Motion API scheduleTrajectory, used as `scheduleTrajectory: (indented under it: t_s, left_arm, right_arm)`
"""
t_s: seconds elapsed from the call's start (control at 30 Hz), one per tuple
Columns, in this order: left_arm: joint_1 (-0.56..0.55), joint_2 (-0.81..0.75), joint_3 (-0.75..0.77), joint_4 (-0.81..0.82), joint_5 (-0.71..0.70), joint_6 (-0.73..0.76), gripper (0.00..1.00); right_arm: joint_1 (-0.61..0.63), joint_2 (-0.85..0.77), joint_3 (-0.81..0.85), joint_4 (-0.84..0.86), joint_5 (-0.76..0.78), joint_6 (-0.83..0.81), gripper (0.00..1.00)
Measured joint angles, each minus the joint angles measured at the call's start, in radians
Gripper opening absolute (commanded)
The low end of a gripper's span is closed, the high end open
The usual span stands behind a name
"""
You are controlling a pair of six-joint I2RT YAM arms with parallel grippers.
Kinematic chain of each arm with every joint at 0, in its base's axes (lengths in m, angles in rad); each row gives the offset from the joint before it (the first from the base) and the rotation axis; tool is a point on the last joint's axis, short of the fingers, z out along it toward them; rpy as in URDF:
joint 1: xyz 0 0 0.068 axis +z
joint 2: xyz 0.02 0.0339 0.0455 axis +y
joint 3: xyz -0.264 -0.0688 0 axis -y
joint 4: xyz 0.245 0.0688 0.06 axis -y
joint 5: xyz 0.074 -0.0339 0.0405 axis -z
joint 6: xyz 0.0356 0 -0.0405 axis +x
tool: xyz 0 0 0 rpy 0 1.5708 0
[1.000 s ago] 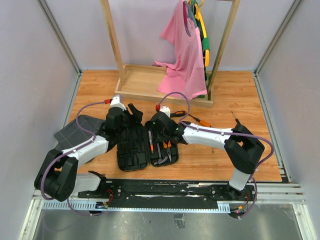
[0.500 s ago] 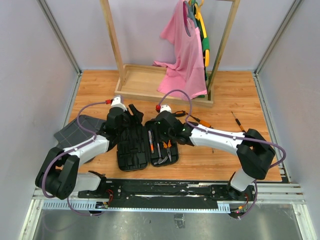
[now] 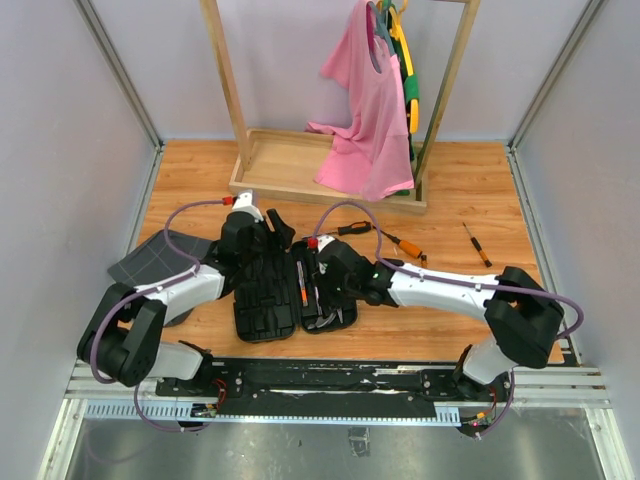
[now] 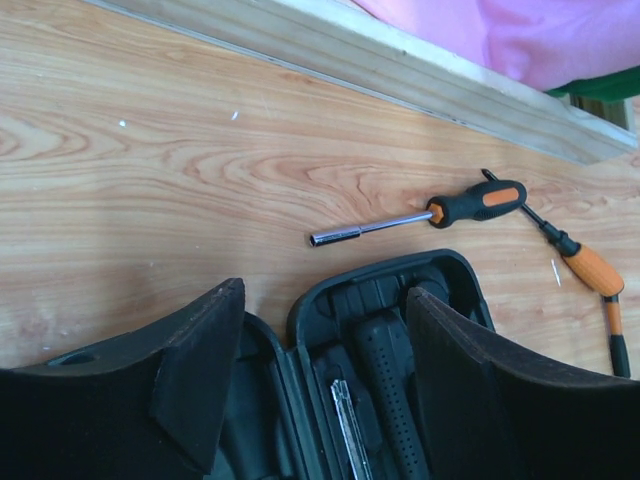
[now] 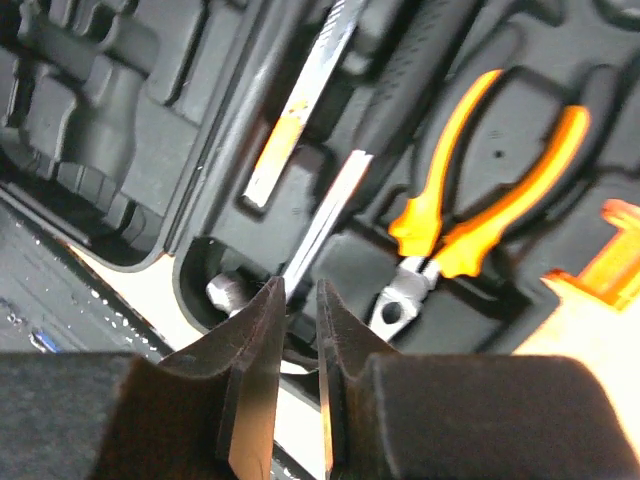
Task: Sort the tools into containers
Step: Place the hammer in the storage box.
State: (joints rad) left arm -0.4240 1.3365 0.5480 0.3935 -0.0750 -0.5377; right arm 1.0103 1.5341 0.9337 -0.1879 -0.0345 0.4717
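One screwdriver (image 5: 325,222) is lying in the case (image 3: 265,310) beyond the nearly-shut, empty right gripper, left gripper (image 4: 325,300) hanging wide open, empty

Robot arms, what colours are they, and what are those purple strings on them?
Both the left arm and the right arm have white tubes joined by chunky black elbows. The strings are purple cables, each looping to a little red plug near the wrist. The fingers are black, wedge-shaped and rough-looking.
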Motion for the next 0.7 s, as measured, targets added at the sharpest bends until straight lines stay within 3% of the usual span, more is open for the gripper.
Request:
scheduleTrajectory:
  t_s: [0.7]
  left_arm:
    - [-0.012, 0.05, 0.03, -0.019, 0.025, 0.018, 0.65]
  right_arm:
    - [0.051, 0.108, 0.062, -0.021, 0.091, 0.079, 0.05]
